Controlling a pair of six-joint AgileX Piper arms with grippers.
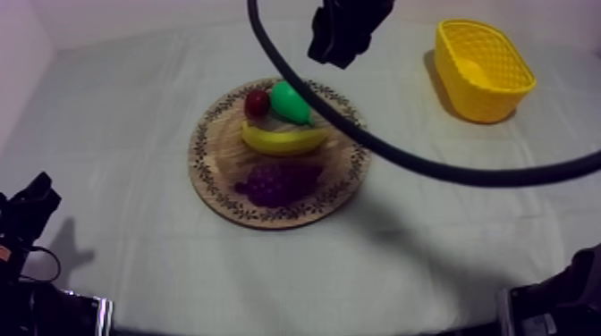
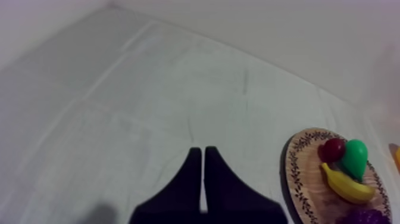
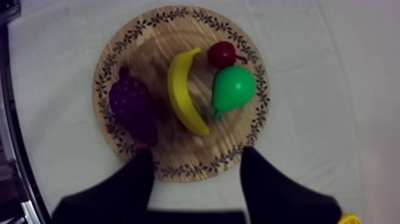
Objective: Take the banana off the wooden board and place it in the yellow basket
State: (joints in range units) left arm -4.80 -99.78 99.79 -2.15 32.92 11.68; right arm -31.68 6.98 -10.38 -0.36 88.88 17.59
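The yellow banana (image 1: 284,138) lies across the middle of the round wooden board (image 1: 213,152). On the board with it are a green pear (image 1: 291,103), a small red fruit (image 1: 257,103) and purple grapes (image 1: 279,183). The yellow basket (image 1: 483,67) stands at the far right, with nothing visible inside. My right gripper (image 3: 199,170) hangs open above the board's (image 3: 156,53) rim, well clear of the banana (image 3: 186,92), with nothing between its fingers. My left gripper (image 2: 201,152) is shut on nothing over the bare cloth, left of the board (image 2: 297,173).
My right arm (image 1: 344,31) reaches in from the far side, above the board's far edge. My left arm (image 1: 31,205) rests low at the near left corner. Bare cloth lies between the board and the basket.
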